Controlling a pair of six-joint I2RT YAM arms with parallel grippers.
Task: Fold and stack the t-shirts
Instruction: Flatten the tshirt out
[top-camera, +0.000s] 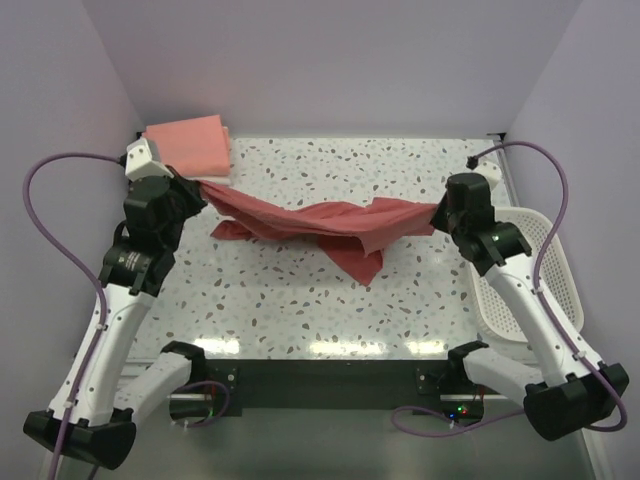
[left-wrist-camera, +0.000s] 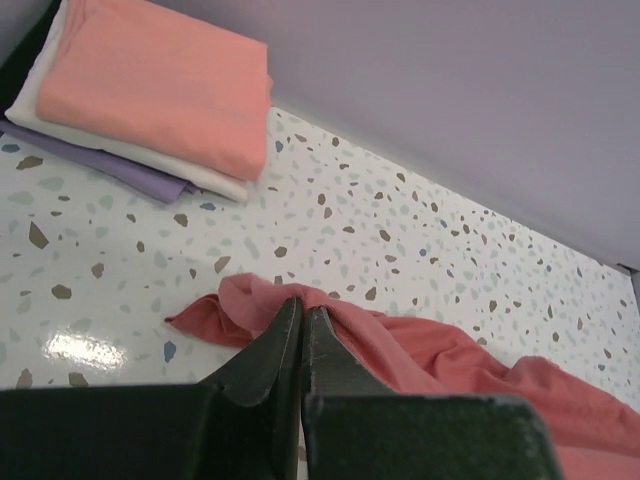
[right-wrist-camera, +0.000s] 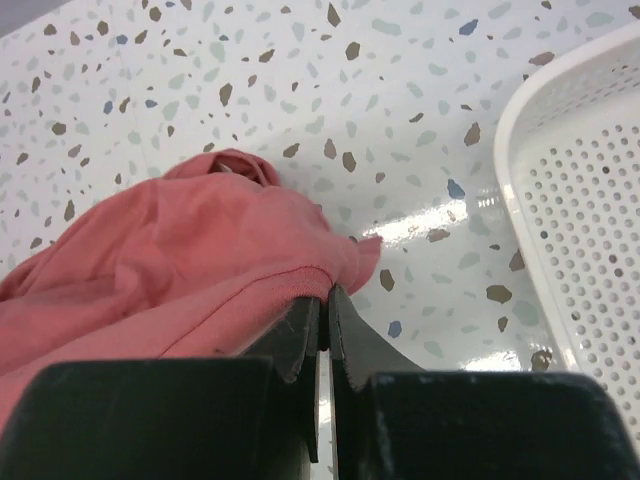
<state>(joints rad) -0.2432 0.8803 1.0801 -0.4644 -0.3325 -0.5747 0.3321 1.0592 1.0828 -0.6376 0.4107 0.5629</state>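
The red tee hung stretched across the middle of the table, pulled out between the two arms from about 9 o'clock to 3 o'clock in the top view. Its middle sagged, and a loose fold drooped toward 6 o'clock onto the speckled top. The left gripper was clamped on the tee's end at 9 o'clock. In the left wrist view its fingers stood nearly together, with a bunched edge of the red cloth pinched between the tips. The right gripper was clamped on the other end at 3 o'clock. In the right wrist view its tips were pressed close on a hem of the tee, the cloth spilling away toward 9 o'clock. In the table's corner at 10 o'clock lay a stack of folded tees just beyond the left gripper, with a salmon tee on top. The left wrist view showed that salmon tee lying on a white tee, with a lavender tee under both. A basket stood at the table's edge at 3 to 4 o'clock, beside the right arm, and its perforated wall lay apart from the red cloth.
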